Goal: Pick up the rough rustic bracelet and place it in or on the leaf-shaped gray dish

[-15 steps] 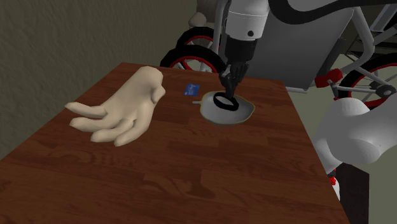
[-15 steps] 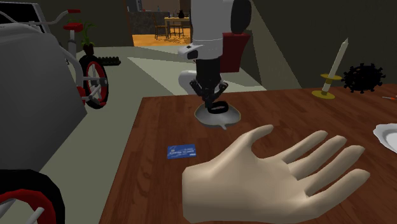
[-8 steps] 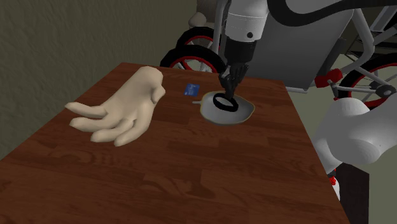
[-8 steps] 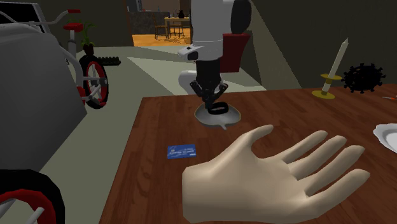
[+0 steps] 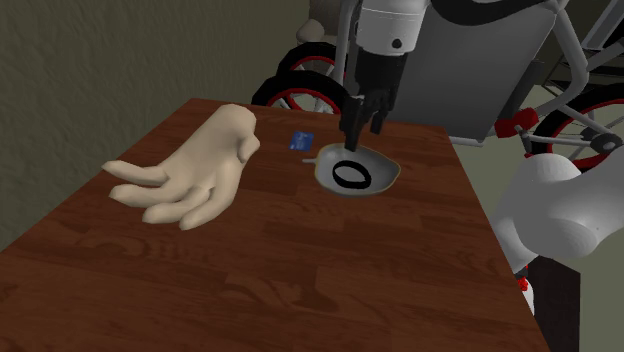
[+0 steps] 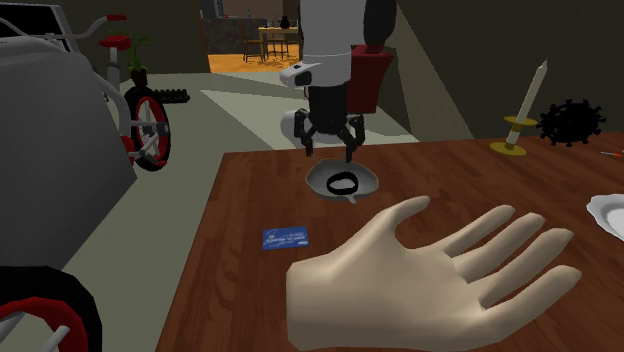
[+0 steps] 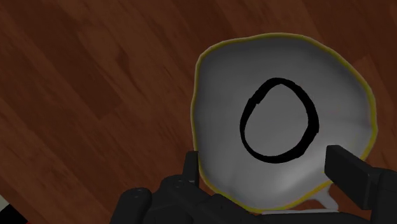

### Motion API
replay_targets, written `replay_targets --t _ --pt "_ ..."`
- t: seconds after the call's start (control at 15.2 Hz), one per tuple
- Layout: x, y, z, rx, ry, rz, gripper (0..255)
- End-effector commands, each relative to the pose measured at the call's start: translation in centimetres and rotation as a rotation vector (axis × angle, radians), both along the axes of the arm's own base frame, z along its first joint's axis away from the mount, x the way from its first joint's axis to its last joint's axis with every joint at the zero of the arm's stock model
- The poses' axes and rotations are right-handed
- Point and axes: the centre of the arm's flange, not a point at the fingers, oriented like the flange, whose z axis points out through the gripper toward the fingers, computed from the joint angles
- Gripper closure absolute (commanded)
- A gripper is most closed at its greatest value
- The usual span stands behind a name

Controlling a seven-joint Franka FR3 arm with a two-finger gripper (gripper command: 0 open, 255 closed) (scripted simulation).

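Gripper point(image 6: 330, 150) jaws are spread wide and empty, hanging just above the dish with nothing clasped. The bracelet point(image 7: 278, 119), a thin black ring, lies flat inside the grey leaf-shaped dish point(image 7: 219, 89), upper centre in the shoulder view, clear of both fingers. The task looks done bar pulling away.

Risks, probably small:
- A sideways swing or dip could catch a fingertip on the yellow-edged rim. That could skid or tip the dish, which sits near the far edge of the table point(image 5: 300, 280), and spill the ring.
- Further along the table, a low arm sweep could clip the blue card point(image 6: 286, 238) or the big pale hand model point(image 6: 430, 275).

Hard to make out:
- The gap between fingertips and dish can't be judged.
- The gripper body covers the dish's near rim in the wrist view.
- The bracelet's rough texture is unreadable; it looks plain black.
- The tricycle point(image 6: 150, 130), upper left of the second exterior view, is partly cropped.
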Motion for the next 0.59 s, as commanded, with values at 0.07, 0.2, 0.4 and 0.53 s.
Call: replay_targets --t 0.07,0.2,0.4,0.53 --pt "0.2 -0.2 3.5 0.0 0.001 0.0 0" --pt "0.2 -0.2 3.5 0.0 0.001 0.0 0" --pt "0.2 -0.2 3.5 0.0 0.001 0.0 0" --pt "0.2 -0.2 3.5 0.0 0.001 0.0 0"
